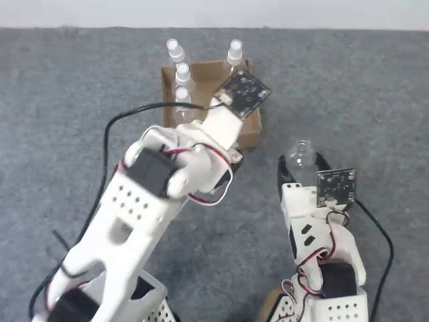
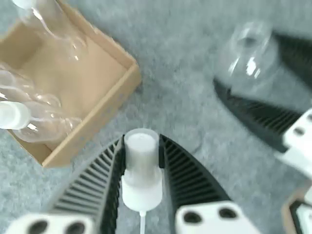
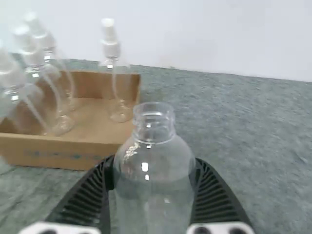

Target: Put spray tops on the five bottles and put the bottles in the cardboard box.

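Presently, left fingers (image 2: 97,180) are clamping the spray top (image 2: 141,170); right fingers (image 3: 83,200) are holding the open bottle (image 3: 153,165) upright, just rightward.

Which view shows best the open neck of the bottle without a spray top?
The right wrist view: the bottle is close and upright between the fingers of the right tool, its open neck in full sight. The high view shows the bottle from above, the left wrist view from farther off.
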`<action>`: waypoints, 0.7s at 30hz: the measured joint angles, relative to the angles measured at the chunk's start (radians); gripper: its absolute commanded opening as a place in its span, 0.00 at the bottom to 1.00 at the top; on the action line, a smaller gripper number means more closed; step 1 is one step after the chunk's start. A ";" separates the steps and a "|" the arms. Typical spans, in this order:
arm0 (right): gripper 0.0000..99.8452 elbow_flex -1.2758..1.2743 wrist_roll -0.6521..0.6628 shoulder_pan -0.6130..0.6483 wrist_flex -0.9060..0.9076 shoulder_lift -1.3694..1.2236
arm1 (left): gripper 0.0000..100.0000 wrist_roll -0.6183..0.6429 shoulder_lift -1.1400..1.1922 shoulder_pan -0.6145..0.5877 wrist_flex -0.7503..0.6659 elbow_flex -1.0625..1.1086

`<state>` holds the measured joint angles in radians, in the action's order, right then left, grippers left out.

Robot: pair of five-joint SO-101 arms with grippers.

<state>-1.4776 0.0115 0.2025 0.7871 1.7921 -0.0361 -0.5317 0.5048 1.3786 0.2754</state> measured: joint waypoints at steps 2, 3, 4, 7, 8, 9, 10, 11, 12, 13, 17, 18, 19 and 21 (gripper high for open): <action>0.03 -0.006 0.000 0.037 0.000 0.000 | 0.01 0.014 -0.057 0.000 -0.032 0.032; 0.03 -0.015 0.000 0.055 -0.003 0.000 | 0.01 0.017 -0.084 0.000 -0.048 0.049; 0.03 -0.023 0.000 0.072 -0.005 0.000 | 0.01 0.021 -0.114 0.000 -0.061 0.061; 0.03 -0.032 0.006 0.115 -0.005 0.000 | 0.01 0.041 -0.199 0.000 -0.101 0.094; 0.03 -0.032 0.009 0.132 -0.005 0.000 | 0.01 0.054 -0.226 0.000 -0.114 0.101; 0.03 -0.032 0.009 0.149 -0.005 0.000 | 0.01 0.064 -0.255 0.000 -0.121 0.112; 0.03 -0.032 0.009 0.160 -0.005 0.000 | 0.01 0.072 -0.282 0.000 -0.129 0.117; 0.03 -0.032 0.009 0.167 -0.005 0.000 | 0.01 0.078 -0.308 0.000 -0.137 0.123; 0.03 -0.032 0.009 0.172 -0.005 0.000 | 0.01 0.080 -0.334 0.000 -0.143 0.129; 0.03 -0.032 0.009 0.183 -0.005 0.000 | 0.01 0.083 -0.358 -0.003 -0.152 0.133; 0.03 -0.060 0.069 0.235 -0.012 0.000 | 0.01 0.086 -0.446 -0.051 -0.190 0.155; 0.03 -0.080 0.089 0.250 -0.029 0.000 | 0.01 0.086 -0.468 -0.058 -0.203 0.163; 0.03 -0.097 0.104 0.265 -0.051 0.000 | 0.01 0.086 -0.485 -0.066 -0.213 0.169; 0.03 -0.129 0.123 0.287 -0.098 0.000 | 0.01 0.086 -0.517 -0.084 -0.236 0.181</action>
<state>-1.6065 0.1343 0.4895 0.6889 1.7921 0.0499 -1.0487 0.4204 1.1423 0.4565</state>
